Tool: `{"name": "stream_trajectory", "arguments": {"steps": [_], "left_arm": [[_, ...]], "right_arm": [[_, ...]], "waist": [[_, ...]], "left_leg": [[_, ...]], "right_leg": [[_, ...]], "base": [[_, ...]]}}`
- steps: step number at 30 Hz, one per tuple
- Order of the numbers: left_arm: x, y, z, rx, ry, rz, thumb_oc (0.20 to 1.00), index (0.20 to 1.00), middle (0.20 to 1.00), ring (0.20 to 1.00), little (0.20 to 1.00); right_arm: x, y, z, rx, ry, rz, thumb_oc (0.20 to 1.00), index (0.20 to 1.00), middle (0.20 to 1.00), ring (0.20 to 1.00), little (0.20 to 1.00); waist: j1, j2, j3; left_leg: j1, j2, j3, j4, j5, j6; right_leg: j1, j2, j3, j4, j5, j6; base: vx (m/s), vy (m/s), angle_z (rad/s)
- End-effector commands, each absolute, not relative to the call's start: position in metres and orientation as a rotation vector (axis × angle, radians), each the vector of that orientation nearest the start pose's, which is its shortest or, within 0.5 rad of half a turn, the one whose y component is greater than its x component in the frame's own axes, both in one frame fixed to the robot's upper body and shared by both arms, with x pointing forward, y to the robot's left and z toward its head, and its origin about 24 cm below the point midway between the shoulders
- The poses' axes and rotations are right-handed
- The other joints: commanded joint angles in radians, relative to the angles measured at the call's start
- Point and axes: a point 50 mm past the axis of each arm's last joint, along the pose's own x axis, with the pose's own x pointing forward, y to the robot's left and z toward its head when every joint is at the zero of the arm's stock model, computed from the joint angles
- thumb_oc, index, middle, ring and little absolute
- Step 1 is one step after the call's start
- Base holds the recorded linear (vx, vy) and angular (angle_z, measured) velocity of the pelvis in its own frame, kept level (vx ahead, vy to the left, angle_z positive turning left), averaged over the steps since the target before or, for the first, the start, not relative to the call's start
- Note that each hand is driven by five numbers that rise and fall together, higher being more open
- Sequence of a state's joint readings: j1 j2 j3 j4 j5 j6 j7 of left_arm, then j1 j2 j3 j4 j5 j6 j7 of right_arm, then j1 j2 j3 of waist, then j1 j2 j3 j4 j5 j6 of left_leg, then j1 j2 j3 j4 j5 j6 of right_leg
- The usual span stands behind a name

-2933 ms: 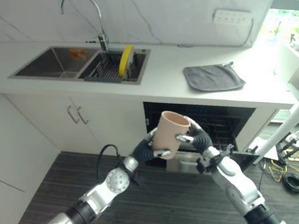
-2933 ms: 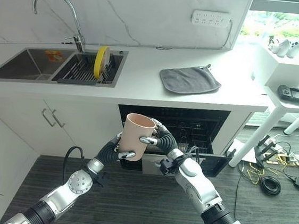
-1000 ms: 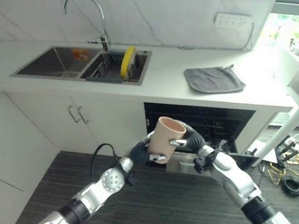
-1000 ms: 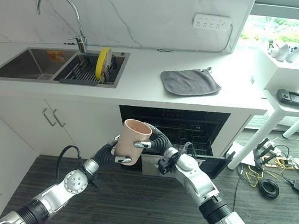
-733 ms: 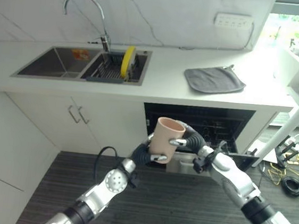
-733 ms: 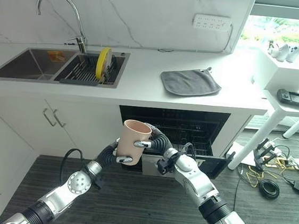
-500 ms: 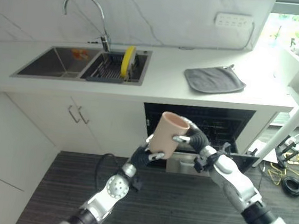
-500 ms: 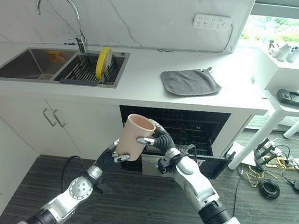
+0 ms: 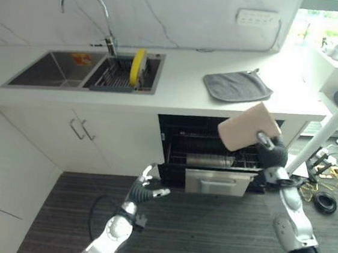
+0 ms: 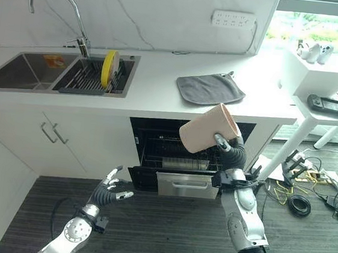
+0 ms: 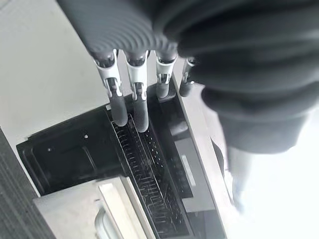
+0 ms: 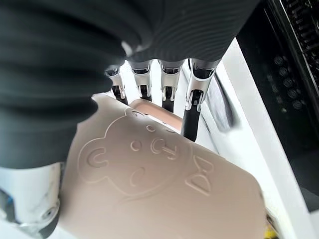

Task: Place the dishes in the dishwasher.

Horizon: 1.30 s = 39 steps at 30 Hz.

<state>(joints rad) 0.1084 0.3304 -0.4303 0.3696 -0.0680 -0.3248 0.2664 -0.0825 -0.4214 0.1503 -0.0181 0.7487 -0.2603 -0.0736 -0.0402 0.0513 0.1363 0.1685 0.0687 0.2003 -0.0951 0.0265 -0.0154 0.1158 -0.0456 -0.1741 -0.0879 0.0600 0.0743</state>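
I'm looking into a home kitchen: a white worktop (image 9: 179, 88) with a double sink (image 9: 84, 72) and tap (image 9: 87, 9), cupboards (image 9: 83, 138) below, an open dishwasher (image 9: 208, 158), marble wall.

Stereo head pair looking down, both showing the open dishwasher (image 9: 213, 161), wrist cameras very close

1. Wall (image 9: 187, 7): white marble-look panel with a socket strip (image 9: 257, 18).
2. Countertop (image 9: 179, 82): white, with a double sink (image 9: 84, 72) and a curved tap (image 9: 87, 9).
3. Cabinets (image 9: 89, 136): white.
4. Floor (image 9: 206, 233): dark and striped.
5. Window (image 10: 325, 22): bright daylight.
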Motion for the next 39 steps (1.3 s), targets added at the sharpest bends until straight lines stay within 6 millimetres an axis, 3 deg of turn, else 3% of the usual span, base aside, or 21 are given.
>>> {"name": "stream_trajectory", "arguments": {"steps": [1,6,12,15,16,17,20,25,31,39], "left_arm": [[0.215,0.161,-0.021,0.239,0.042,-0.068,1.000,1.000,1.000,1.000,1.000],[0.217,0.170,-0.009,0.239,-0.033,-0.027,1.000,1.000,1.000,1.000,1.000],[0.229,0.181,0.023,0.297,-0.198,0.025,1.000,1.000,1.000,1.000,1.000],[0.231,0.183,0.034,0.308,-0.253,0.051,1.000,1.000,1.000,1.000,1.000],[0.233,0.185,0.041,0.318,-0.287,0.058,1.000,1.000,1.000,1.000,1.000],[0.234,0.186,0.043,0.320,-0.296,0.060,1.000,1.000,1.000,1.000,1.000],[0.239,0.185,0.046,0.335,-0.324,0.079,1.000,1.000,1.000,1.000,1.000],[0.239,0.187,0.045,0.369,-0.314,0.096,1.000,1.000,1.000,1.000,1.000],[0.232,0.194,0.043,0.391,-0.314,0.098,1.000,1.000,1.000,1.000,1.000],[0.229,0.194,0.042,0.389,-0.320,0.092,1.000,1.000,1.000,1.000,1.000]], "right_arm": [[0.268,-0.195,0.139,0.386,-0.508,0.095,0.200,0.200,0.200,0.200,0.200],[0.263,-0.204,0.126,0.329,-0.459,0.058,0.200,0.200,0.200,0.200,0.200],[0.257,-0.216,0.112,0.357,-0.425,0.056,0.200,0.200,0.200,0.200,0.200],[0.260,-0.212,0.111,0.346,-0.410,0.110,0.200,0.200,0.200,0.200,0.200],[0.260,-0.210,0.110,0.337,-0.412,0.124,0.200,0.200,0.200,0.200,0.200],[0.260,-0.209,0.109,0.337,-0.413,0.128,0.200,0.200,0.200,0.200,0.200],[0.264,-0.198,0.108,0.339,-0.411,0.141,0.200,0.200,0.200,0.200,0.200],[0.259,-0.195,0.103,0.356,-0.385,0.151,0.200,0.200,0.200,0.200,0.200],[0.257,-0.193,0.104,0.363,-0.401,0.145,0.200,0.200,0.200,0.200,0.200],[0.260,-0.191,0.106,0.366,-0.406,0.158,0.200,0.200,0.200,0.200,0.200]], "waist": [[-0.002,-0.059,0.026],[-0.010,-0.065,0.027],[-0.021,-0.074,0.040],[-0.016,-0.087,0.064],[-0.004,-0.089,0.093],[-0.003,-0.083,0.105],[0.014,-0.063,0.118],[0.019,-0.053,0.075],[0.031,-0.049,0.057],[0.039,-0.050,0.056]], "left_leg": [[0.031,-0.022,0.010,0.008,-0.105,0.028],[0.029,-0.014,0.020,0.008,-0.100,0.025],[0.011,0.018,-0.002,0.077,-0.104,0.006],[-0.061,0.019,-0.016,0.300,-0.149,0.015],[-0.205,0.021,-0.023,0.511,-0.072,0.001],[-0.243,0.014,-0.020,0.523,-0.056,-0.001],[-0.267,-0.022,0.002,0.339,-0.047,0.016],[-0.140,-0.067,-0.035,0.125,-0.064,0.038],[-0.074,-0.088,-0.062,0.031,-0.059,0.064],[-0.062,-0.095,-0.066,0.015,-0.065,0.074]], "right_leg": [[0.054,-0.063,-0.035,0.045,-0.091,0.040],[0.049,-0.056,-0.031,0.052,-0.097,0.035],[0.031,-0.027,-0.019,0.113,-0.143,-0.002],[0.021,-0.023,-0.006,0.167,-0.166,-0.038],[0.020,-0.006,-0.007,0.193,-0.171,-0.071],[0.021,0.004,-0.002,0.208,-0.180,-0.074],[0.042,0.014,-0.001,0.217,-0.203,-0.062],[0.034,-0.012,-0.034,0.192,-0.187,-0.019],[0.004,-0.016,-0.042,0.206,-0.186,-0.005],[-0.010,-0.018,-0.040,0.198,-0.173,0.006]], "base": [[0.00,0.000,0.00],[0.02,-0.086,0.00],[0.03,-0.188,-0.01],[0.06,-0.145,-0.05],[0.06,-0.122,-0.19],[0.13,-0.010,-0.19],[0.21,0.179,0.05],[0.22,0.200,-0.20],[0.09,0.060,0.06],[0.00,0.011,0.11]]}}
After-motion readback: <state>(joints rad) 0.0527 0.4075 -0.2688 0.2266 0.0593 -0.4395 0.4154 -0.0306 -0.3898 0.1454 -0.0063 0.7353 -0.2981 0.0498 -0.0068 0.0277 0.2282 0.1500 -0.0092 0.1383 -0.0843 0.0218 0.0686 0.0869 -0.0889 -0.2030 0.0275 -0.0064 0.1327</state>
